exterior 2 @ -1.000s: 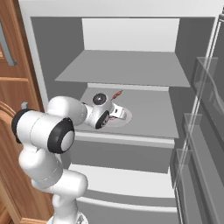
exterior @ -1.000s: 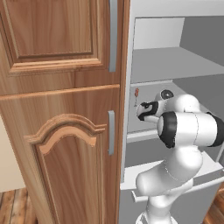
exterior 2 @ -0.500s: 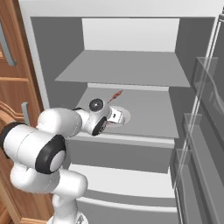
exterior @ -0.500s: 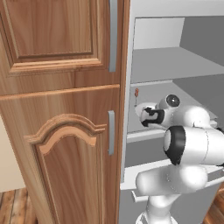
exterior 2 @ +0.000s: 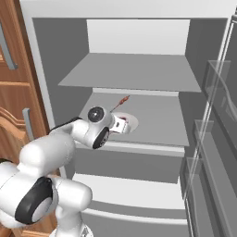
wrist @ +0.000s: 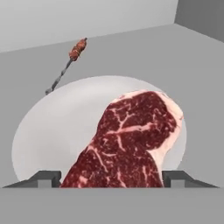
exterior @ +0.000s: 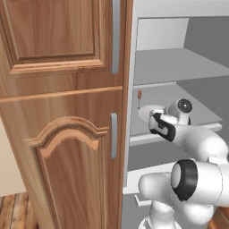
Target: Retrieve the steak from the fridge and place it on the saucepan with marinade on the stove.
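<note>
The steak, a raw red slab with pale marbling, lies on a round white plate on the middle shelf of the open fridge. My gripper is open and low over the plate's near rim. One dark fingertip stands on each side of the steak's near end. From the base views, the gripper reaches in over the shelf's front edge to the plate. The saucepan, marinade and stove are out of view.
A thin red-tipped stick lies on the shelf behind the plate, towards the left wall. A wooden cabinet stands close on the fridge's left. The open fridge door with its bins is on the right. Another shelf hangs above.
The arm has folded lower, its elbow dropping in front of the shelf. The hand has drawn back towards the shelf's front edge, and the jaws have narrowed slightly.
</note>
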Controlling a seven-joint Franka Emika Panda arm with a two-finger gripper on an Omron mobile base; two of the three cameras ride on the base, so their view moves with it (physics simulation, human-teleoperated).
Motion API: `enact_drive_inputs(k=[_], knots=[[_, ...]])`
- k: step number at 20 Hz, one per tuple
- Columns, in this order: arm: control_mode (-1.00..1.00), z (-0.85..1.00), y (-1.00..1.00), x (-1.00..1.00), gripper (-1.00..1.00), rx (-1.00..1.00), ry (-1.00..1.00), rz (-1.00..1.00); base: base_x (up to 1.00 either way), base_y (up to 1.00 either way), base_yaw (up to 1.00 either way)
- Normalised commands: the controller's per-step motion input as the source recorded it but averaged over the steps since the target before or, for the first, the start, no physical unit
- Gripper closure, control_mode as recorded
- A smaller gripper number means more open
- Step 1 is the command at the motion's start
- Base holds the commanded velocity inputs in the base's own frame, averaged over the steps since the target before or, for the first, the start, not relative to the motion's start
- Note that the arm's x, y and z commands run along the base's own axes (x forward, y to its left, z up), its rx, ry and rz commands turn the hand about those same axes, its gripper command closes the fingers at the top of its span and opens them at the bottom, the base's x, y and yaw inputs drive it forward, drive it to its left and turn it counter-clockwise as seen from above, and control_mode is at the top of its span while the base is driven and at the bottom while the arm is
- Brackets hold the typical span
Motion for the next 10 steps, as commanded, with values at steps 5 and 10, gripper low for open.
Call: enact_drive_inputs(k=[5,10], knots=[[-1.00,0.38,0.00,-0.37,1.00,0.00,0.00,0.00,0.00,0.00,0.00],[-1.00,0.35,0.00,-0.31,1.00,0.00,0.00,0.00,0.00,0.00,0.00]])
